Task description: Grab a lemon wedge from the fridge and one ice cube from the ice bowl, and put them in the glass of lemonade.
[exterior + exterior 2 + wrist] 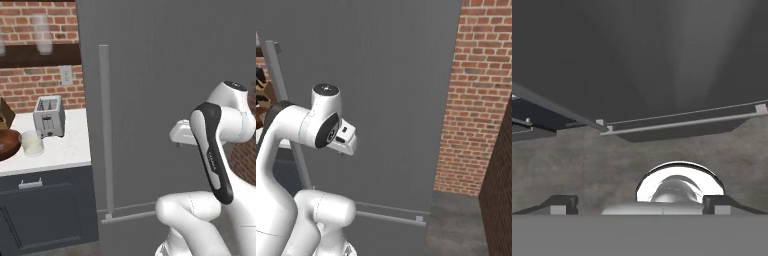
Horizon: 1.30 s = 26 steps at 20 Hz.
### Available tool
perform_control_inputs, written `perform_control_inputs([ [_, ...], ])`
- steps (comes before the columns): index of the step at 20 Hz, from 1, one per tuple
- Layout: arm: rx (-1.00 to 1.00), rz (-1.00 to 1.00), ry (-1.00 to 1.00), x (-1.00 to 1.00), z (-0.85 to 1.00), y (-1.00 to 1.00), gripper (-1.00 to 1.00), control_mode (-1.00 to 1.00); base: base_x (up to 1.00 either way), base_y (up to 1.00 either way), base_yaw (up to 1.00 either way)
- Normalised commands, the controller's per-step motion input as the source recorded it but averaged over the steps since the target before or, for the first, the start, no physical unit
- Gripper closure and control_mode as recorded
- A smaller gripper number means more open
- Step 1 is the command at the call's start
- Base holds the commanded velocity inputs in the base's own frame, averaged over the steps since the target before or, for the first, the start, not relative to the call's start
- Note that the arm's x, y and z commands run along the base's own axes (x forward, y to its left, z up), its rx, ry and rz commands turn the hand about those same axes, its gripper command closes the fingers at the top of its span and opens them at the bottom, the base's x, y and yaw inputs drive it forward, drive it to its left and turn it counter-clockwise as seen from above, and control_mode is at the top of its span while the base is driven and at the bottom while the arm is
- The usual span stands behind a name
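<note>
Dark grey fridge (150, 100) shut | gripper (640, 204) spread, empty, aimed low at door | step: take vertical light-grey bar handle (104, 125) squarely, pull steadily

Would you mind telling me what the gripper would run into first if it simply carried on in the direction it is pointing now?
Probably the floor just in front of the closed fridge: the open gripper aims downward at bare ground beneath the door's bottom edge, with nothing between. Depth is unclear; the door's base could come first.
</note>
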Motion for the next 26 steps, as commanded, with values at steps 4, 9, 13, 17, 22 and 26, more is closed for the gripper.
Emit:
perform_control_inputs([
  [4, 0.00, 0.00, 0.00, 0.00, 0.00, 0.00, -1.00, 1.00, 0.00, 0.82, -0.06],
  [9, 0.00, 0.00, 0.00, 0.00, 0.00, 0.00, -1.00, 1.00, 0.00, 0.93, -0.13],
  [13, 0.00, 0.00, 0.00, 0.00, 0.00, 0.00, -1.00, 1.00, -0.11, 0.54, -0.29],
  [17, 0.00, 0.00, 0.00, 0.00, 0.00, 0.00, -1.00, 1.00, -0.15, 0.52, -0.32],
  [22, 0.00, 0.00, 0.00, 0.00, 0.00, 0.00, -1.00, 1.00, -0.09, 0.77, -0.28],
  [26, 0.00, 0.00, 0.00, 0.00, 0.00, 0.00, -1.00, 1.00, 0.00, 1.00, -0.09],
])
